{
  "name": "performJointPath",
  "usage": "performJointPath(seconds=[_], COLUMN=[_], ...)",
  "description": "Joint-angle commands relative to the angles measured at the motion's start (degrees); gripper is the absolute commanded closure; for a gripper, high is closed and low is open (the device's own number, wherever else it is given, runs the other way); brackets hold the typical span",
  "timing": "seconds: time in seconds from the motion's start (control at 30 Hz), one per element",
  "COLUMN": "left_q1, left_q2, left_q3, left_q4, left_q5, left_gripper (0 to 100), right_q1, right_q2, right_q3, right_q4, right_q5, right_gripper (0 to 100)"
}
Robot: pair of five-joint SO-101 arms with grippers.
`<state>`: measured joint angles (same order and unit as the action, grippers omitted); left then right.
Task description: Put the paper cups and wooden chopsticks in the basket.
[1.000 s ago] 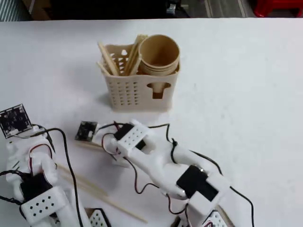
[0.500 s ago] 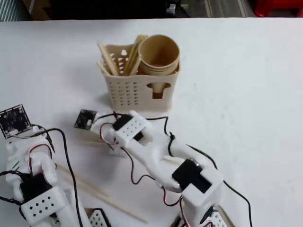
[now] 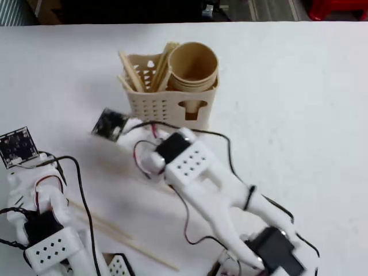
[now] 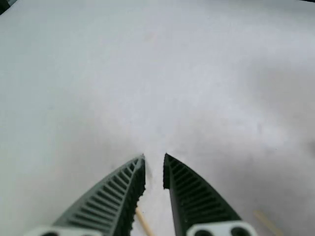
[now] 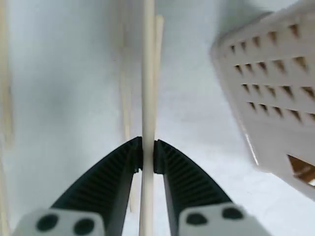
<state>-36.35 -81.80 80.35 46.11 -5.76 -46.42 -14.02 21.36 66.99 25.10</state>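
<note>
1. The right gripper (image 5: 147,146) had its fingers (image 5: 118,169) clamped on one wooden chopstick (image 5: 147,69). The stick ran back between them and straight out past the fingertips.
2. The basket (image 5: 275,93) stood off to one side of those fingertips, near the held stick but apart from it.
3. Beyond the right fingertips, loose chopsticks (image 5: 125,83) lay on the white counter (image 5: 64,73), roughly in line with the held one.
4. From above, we saw the stacked paper cups (image 3: 194,64) upright inside the basket. A bundle of sticks (image 3: 141,72) leaned beside them, all on the far side of the right arm (image 3: 195,172).
5. The left gripper (image 4: 154,164) had its fingers (image 4: 120,189) a narrow gap apart with nothing between them, and bare counter lay ahead of the fingertips.
6. A thin stick end (image 4: 141,222) lay on the counter behind the left fingertips, showing through the gap between the fingers.
7. In the high view, the left arm (image 3: 40,224) sat well apart from the basket. A long pair of chopsticks (image 3: 123,238) lay on the counter just beside it.
</note>
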Motion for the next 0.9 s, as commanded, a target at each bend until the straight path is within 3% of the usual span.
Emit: performJointPath(seconds=[0.0, 0.1, 0.37, 0.87], left_q1=[-0.13, -0.13, -0.13, -0.13], left_q2=[-0.75, -0.75, -0.75, -0.75], left_q3=[-0.18, -0.18, -0.18, -0.18], left_q4=[-1.49, -1.49, -1.49, -1.49], left_q5=[0.26, 0.26, 0.26, 0.26], left_gripper=[92, 92, 92, 92], right_q1=[1.71, 1.71, 3.12, 12.62], right_q2=[-7.78, -12.7, -15.96, -8.31], right_q3=[-1.05, -2.2, -13.63, -18.11], right_q4=[0.31, -1.36, -11.56, -53.67], right_q5=[-0.44, -0.97, -13.45, -21.89], right_gripper=[98.1, 98.1, 98.1, 98.1])
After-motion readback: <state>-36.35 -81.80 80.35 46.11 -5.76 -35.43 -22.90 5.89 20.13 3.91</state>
